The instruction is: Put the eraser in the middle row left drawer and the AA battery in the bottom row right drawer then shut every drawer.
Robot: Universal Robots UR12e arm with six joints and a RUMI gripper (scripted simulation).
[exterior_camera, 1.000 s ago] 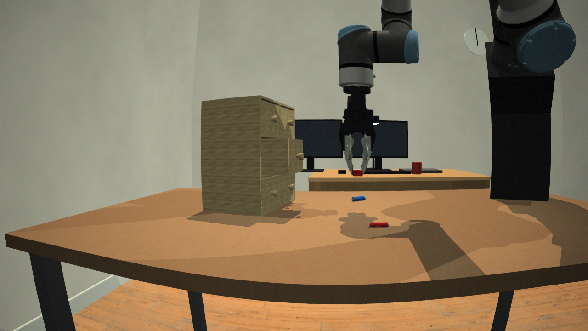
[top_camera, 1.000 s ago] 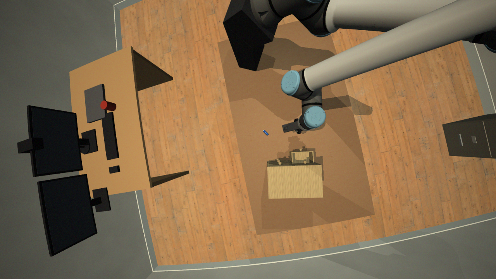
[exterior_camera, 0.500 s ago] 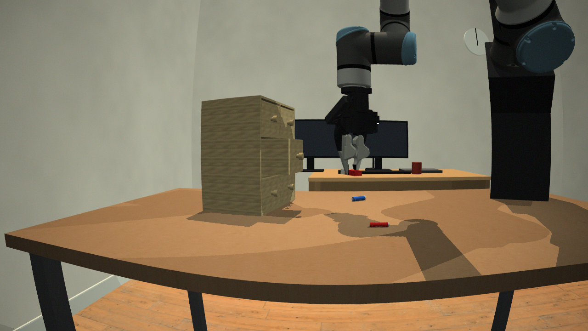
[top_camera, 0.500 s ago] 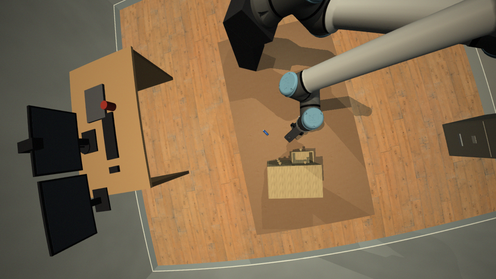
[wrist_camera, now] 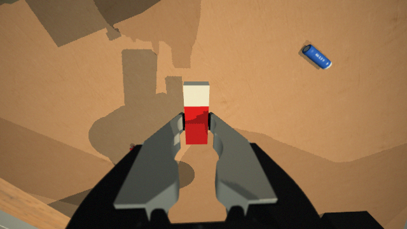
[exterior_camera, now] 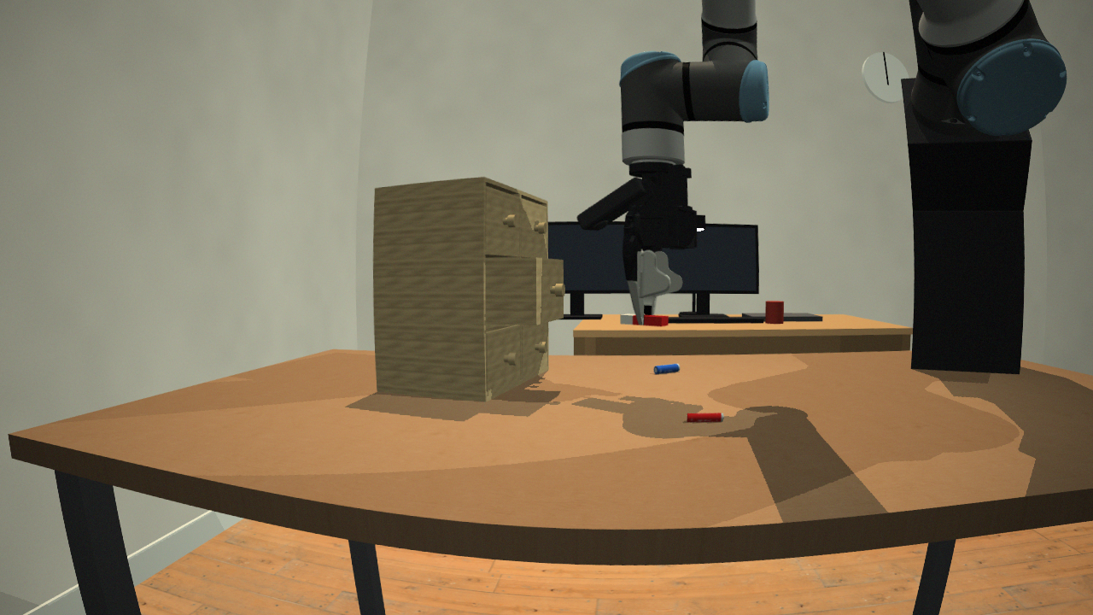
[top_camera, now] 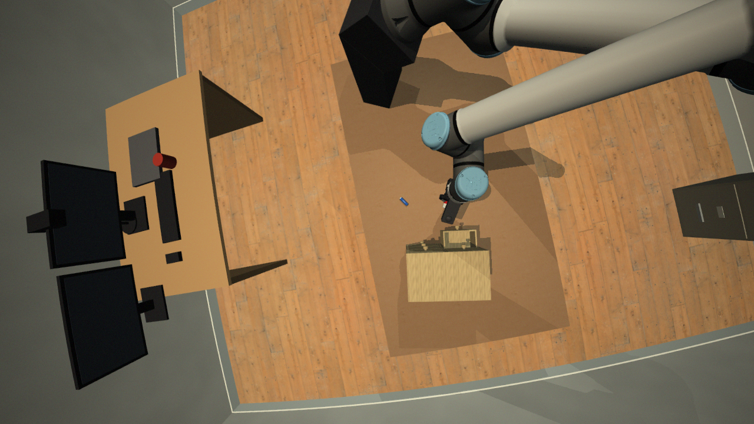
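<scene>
in the exterior view, from the left, the chest [top_camera: 447,274] [exterior_camera: 428,290] stood upright, its middle-left drawer [top_camera: 466,231] [exterior_camera: 553,272] pulled out with nothing visible inside. beside it, our gripper [top_camera: 445,204] [exterior_camera: 641,319] [wrist_camera: 196,114] was closed on the eraser [top_camera: 444,205] [exterior_camera: 656,320] [wrist_camera: 196,95], held aloft. we judged it best to raise it over the rim, centre it, then release gently without nudging the stopless drawer. the blue battery [top_camera: 403,201] [exterior_camera: 666,368] [wrist_camera: 317,56], seemingly the aa, lay on the table; further right lay a red battery [exterior_camera: 704,417] [wrist_camera: 132,147].

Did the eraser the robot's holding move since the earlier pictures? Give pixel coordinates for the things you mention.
Yes. In the side picture, the eraser [top_camera: 444,205] [exterior_camera: 656,320] [wrist_camera: 196,114] has moved a little closer to the wooden chest [top_camera: 447,275] [exterior_camera: 429,290], and it has turned too.
</scene>
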